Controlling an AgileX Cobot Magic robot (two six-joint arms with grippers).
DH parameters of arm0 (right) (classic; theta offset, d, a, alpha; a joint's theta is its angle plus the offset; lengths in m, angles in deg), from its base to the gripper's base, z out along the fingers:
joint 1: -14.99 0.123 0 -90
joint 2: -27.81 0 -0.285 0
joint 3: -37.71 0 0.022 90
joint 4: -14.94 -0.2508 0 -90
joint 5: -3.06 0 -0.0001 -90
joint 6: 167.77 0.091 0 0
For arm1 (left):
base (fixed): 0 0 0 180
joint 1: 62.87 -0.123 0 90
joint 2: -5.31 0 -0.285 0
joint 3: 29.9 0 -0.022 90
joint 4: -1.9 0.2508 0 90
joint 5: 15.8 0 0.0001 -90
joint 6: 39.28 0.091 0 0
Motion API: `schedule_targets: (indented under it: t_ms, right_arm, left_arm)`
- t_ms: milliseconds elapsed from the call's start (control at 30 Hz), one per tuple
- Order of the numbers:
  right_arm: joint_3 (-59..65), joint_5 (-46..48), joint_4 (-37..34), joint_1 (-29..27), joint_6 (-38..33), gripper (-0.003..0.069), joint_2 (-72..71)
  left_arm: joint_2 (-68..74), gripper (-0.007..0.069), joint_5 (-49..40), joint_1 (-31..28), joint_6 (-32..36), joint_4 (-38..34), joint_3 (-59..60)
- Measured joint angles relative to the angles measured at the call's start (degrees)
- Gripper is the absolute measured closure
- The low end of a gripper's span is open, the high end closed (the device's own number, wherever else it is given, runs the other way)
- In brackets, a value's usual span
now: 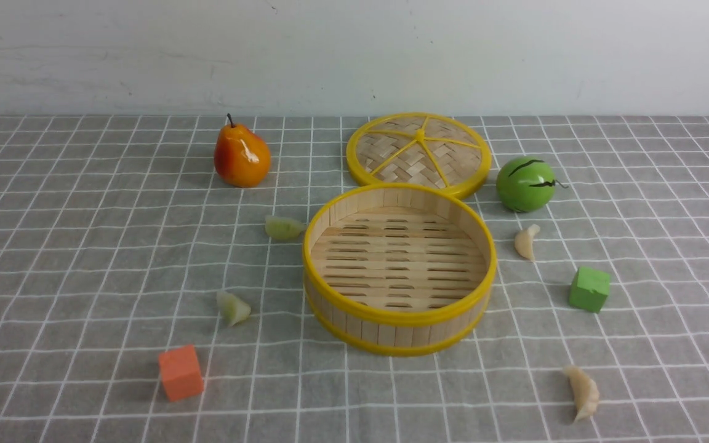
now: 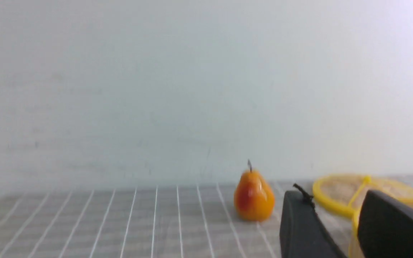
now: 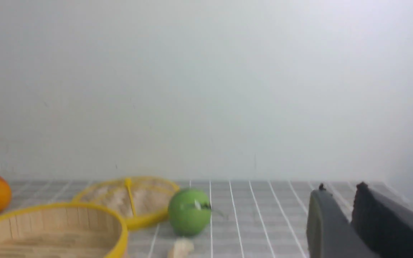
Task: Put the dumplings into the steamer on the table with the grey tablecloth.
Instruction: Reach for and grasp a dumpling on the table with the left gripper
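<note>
The round bamboo steamer (image 1: 399, 318) stands empty mid-table on the grey tablecloth (image 1: 84, 246). Two greenish dumplings (image 1: 282, 227) (image 1: 232, 307) lie to its left. Two cream dumplings (image 1: 527, 242) (image 1: 583, 392) lie to its right; the farther one also shows in the right wrist view (image 3: 180, 248). Neither arm shows in the front view. My left gripper (image 2: 332, 195) is open, nothing between its dark fingers (image 2: 299, 225). The right gripper (image 3: 341, 190) has its fingers (image 3: 326, 222) a narrow gap apart, holding nothing.
The woven lid (image 1: 419, 154) lies flat behind the steamer. An orange pear (image 1: 241, 157) stands at the back left and a green watermelon (image 1: 525, 183) at the back right. A green cube (image 1: 589, 288) sits right of the steamer, an orange cube (image 1: 180, 372) front left.
</note>
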Motion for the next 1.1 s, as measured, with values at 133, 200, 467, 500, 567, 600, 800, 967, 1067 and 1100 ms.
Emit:
schedule_targets:
  t_ms: [133,200,467,500,567,600,800,967,1067,1100]
  right_arm:
    - [0.0,-8.4,0.7,0.0,1.1,0.0531,0.0]
    - [0.0,-13.4,1.0,0.0,3.7,0.0529,0.0]
    - [-0.2,-20.6,1.0,0.0,11.2,0.0536,0.0]
    - [-1.0,-19.2,1.0,0.0,11.2,0.0552,0.0]
    - [-3.8,-14.6,1.0,0.0,11.2,0.0609,0.0]
    - [-5.8,-11.5,0.9,0.0,11.3,0.0634,0.1]
    - [-18.7,7.3,-1.2,0.0,11.3,0.0664,11.2]
    - [-26.0,19.0,-1.4,0.0,11.3,0.0663,25.1]
    - [-29.2,26.3,-1.4,0.0,11.1,0.0663,30.4]
    - [-30.8,30.8,-1.4,0.0,10.1,0.0663,33.8]
  left_arm:
    - [0.0,0.0387,8.9,0.0,0.0,0.0,0.0]
    - [0.0,0.0387,14.5,0.0,-1.3,0.1,0.0]
    - [0.0,0.0387,23.9,0.0,-19.2,-3.5,-1.8]
    - [0.4,0.0394,22.6,0.0,-21.2,-5.0,-4.5]
    - [2.8,0.0425,18.1,0.0,-22.7,-6.2,-10.2]
    - [4.2,0.0449,14.9,0.0,-22.8,-6.2,-12.8]
    - [24.0,0.0638,-3.7,0.0,-19.4,-6.4,-28.4]
    - [42.9,0.0638,-8.4,0.5,-21.4,-6.0,-33.8]
    - [50.7,0.0638,-13.7,2.3,-25.3,-5.6,-37.7]
    - [54.5,0.0638,-17.6,3.8,-27.0,-5.6,-40.2]
